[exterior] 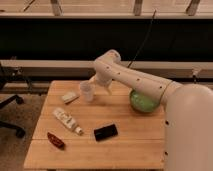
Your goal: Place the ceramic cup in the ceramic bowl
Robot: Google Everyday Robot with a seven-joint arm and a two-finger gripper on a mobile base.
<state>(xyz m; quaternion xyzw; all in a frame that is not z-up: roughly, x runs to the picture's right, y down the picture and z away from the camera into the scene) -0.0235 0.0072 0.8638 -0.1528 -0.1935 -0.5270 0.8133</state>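
The off-white ceramic cup [87,91] stands upright on the wooden table [130,145], at its far left-centre. The green ceramic bowl [144,102] sits at the table's far right, partly covered by my white arm. My gripper [94,80] is just behind and to the right of the cup's rim, very close to it. The arm reaches in from the right and passes over the bowl's far side.
A small beige packet [70,97] lies left of the cup. A white tube-like bottle [67,120], a black flat device [105,132] and a dark red object [55,140] lie on the near half. An office chair [9,112] stands left of the table.
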